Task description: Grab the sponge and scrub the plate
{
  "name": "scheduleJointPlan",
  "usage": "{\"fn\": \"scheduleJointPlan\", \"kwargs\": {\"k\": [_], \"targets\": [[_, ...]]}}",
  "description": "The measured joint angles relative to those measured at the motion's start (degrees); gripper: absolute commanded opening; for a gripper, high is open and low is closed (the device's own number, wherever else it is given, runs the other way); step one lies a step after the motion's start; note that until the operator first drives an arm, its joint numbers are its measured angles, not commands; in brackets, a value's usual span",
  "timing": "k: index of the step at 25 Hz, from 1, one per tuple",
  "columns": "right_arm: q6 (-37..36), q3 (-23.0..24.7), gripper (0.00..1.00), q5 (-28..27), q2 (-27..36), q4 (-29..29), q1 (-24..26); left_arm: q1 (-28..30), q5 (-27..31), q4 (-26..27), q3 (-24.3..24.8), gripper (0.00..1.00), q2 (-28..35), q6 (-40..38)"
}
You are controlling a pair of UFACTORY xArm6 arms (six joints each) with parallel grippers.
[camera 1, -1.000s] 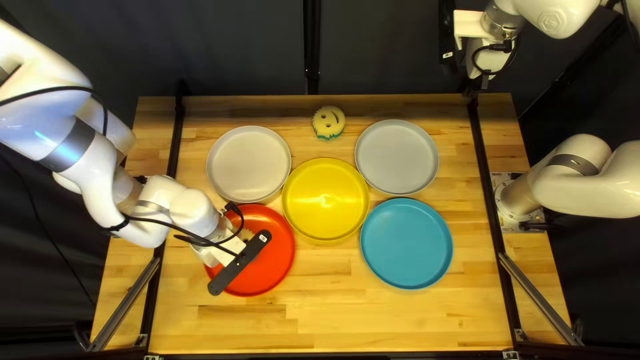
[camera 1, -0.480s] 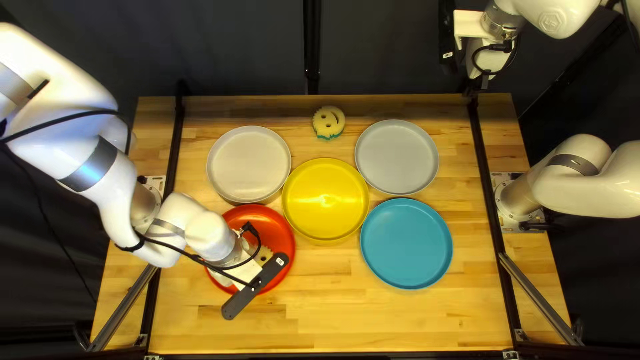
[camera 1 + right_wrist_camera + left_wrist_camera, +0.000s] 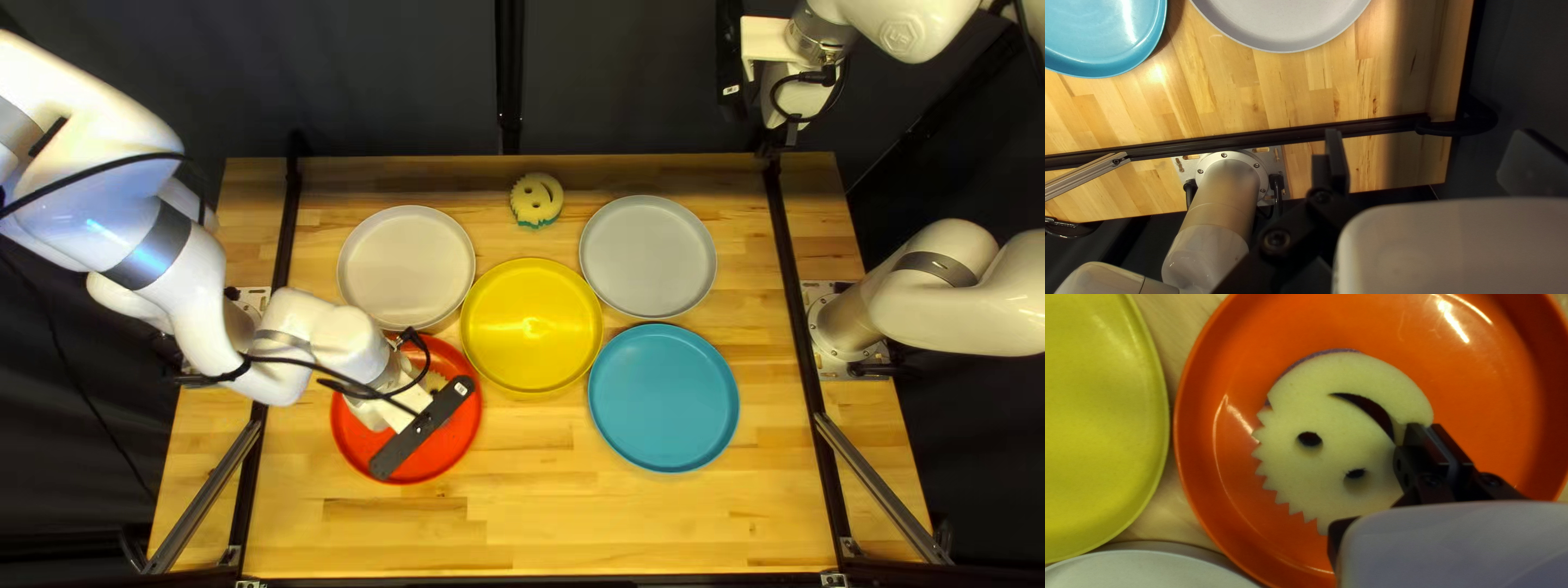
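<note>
The left end effector (image 3: 1422,431) is closed on one edge of a round, cream smiley-face sponge (image 3: 1284,463) with a toothed rim and a purple layer underneath, its fingers near the end of the mouth slot. The sponge lies over the round red plate (image 3: 464,427) at the near left of the wooden surface (image 3: 588,523); how hard it presses cannot be told. Scrubbing looks to be the step in hand. It calls for light, even downward force and overlapping strokes out to the raised rim, with the purple side kept flat. Since the hold is off-centre, the free side could lift or twist, and hard pushes could slide the plate into the yellow one (image 3: 531,327). The right end effector (image 3: 1430,147) is wide open and holds nothing.
</note>
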State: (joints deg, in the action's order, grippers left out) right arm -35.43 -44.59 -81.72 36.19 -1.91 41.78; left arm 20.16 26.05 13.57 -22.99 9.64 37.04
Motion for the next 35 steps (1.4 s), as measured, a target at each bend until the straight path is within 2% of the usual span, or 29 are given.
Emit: {"fn": "scheduleJointPlan", "kwargs": {"k": [5,15,20,23,28,35], "targets": [[0.0,0.0,1.0,0.0,0.0,0.0,0.0,0.92,1.11,-1.39,-1.38,0.0,-0.5,-1.55],[0.0,0.0,1.0,0.0,0.0,0.0,0.0,9.99,-1.37,-2.13,1.43,0.0,-0.39,-10.89],[0.0,0.0,1.0,0.0,0.0,0.0,0.0,8.55,-1.37,-1.4,3.09,0.0,1.24,-9.93],[0.0,0.0,1.0,0.0,0.0,0.0,0.0,6.85,1.68,-3.44,2.18,0.0,3.23,-10.49],[0.0,0.0,1.0,0.0,0.0,0.0,0.0,2.23,9.99,-8.61,-0.31,0.0,9.18,-11.62],[0.0,0.0,1.0,0.0,0.0,0.0,0.0,-5.64,20.51,-12.04,-1.5,0.0,17.91,-8.41]]}}
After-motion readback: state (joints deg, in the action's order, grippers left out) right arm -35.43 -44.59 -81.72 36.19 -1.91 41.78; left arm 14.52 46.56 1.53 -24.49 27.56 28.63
